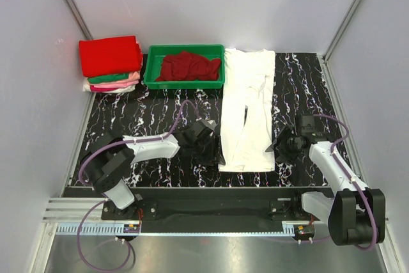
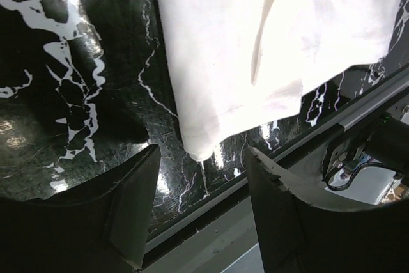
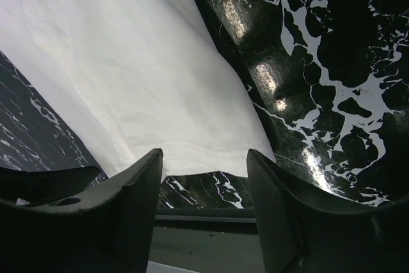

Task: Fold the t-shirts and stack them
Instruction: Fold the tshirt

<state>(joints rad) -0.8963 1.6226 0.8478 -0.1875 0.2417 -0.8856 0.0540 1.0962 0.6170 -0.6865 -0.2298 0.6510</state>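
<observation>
White cloth is noted right of centre on the black marble table (image 1: 153, 113): the white t-shirt (image 1: 246, 107) is laid out flat as a long, narrow strip. It runs from the back edge of the table towards the near edge, with a lengthwise crease down its middle.

The left gripper (image 1: 208, 148) is positioned low at the near left corner of the strip. In the left wrist view, the fingers of the left gripper (image 2: 201, 155) are seen well apart. The corner of the white t-shirt (image 2: 223, 49) lies on the table just ahead of the gap. No cloth is pinched between them.

The right gripper (image 1: 281, 144) is positioned at the near right corner of the same strip. In the right wrist view, the fingers of the right gripper (image 3: 203, 158) are likewise parted. The hem of the white t-shirt (image 3: 128, 75) is seen lying flat across the top of the gap. No hold on the cloth is observed.

A green tray (image 1: 151, 71) is set at the back of the table, just left of the white strip. A crumpled dark red t-shirt (image 1: 187, 66) is contained in it.

A stack of folded t-shirts (image 1: 110, 62) is placed in the back left corner, beside the tray. It is topped by a red t-shirt (image 1: 108, 54), with a green t-shirt (image 1: 108, 78) and a pink t-shirt (image 1: 132, 79) visible beneath. A pale layer is seen at the bottom, but it cannot be identified.
</observation>
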